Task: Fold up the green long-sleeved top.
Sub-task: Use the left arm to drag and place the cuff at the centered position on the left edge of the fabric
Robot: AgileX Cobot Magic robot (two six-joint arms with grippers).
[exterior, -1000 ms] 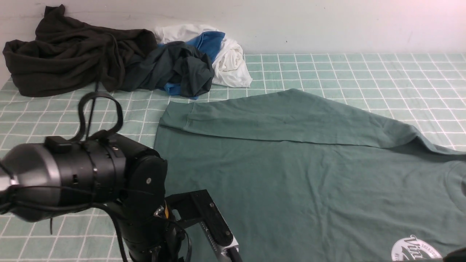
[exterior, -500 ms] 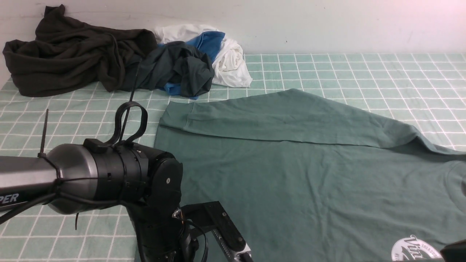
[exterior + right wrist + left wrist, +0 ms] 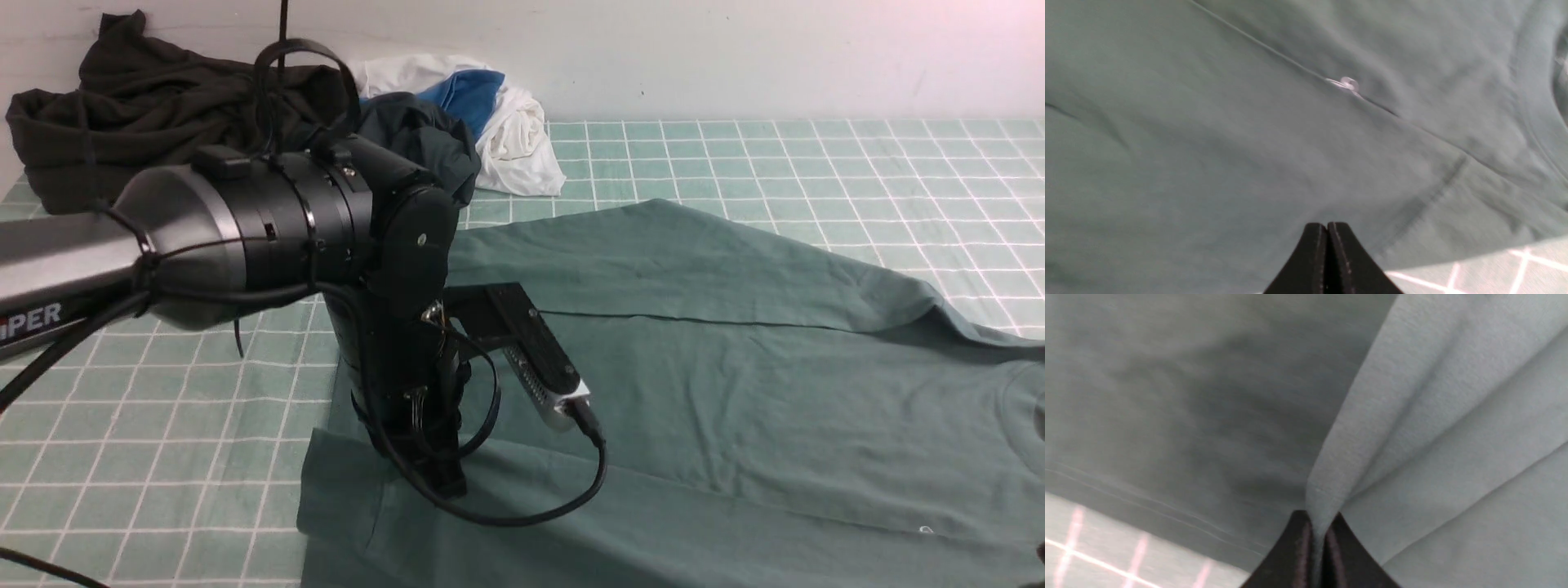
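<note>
Checked mint tablecloth (image 3: 735, 155) carrying green long-sleeved top (image 3: 735, 392), spreading from centre toward 3 o'clock. Near hem now being folded toward 12 o'clock: left gripper (image 3: 1318, 547), risen and advanced since a second ago, pinching cloth ridge. Flap is covering print, leaving white logo sliver (image 3: 1349, 83) showing, unreadable. Right gripper (image 3: 1327, 253) jaws together; cloth between them not discernible. Lengthwise fold seemingly progressing. Left arm (image 3: 245, 237) lettering reading "IPER", start cut off. Far sleeve (image 3: 653, 261) lying across body. Dark garment heap (image 3: 147, 122) sitting at 11 o'clock.

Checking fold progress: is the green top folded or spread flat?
Partly folded: the top has its far sleeve across the body; left gripper pinches its doubled-over near edge.
</note>
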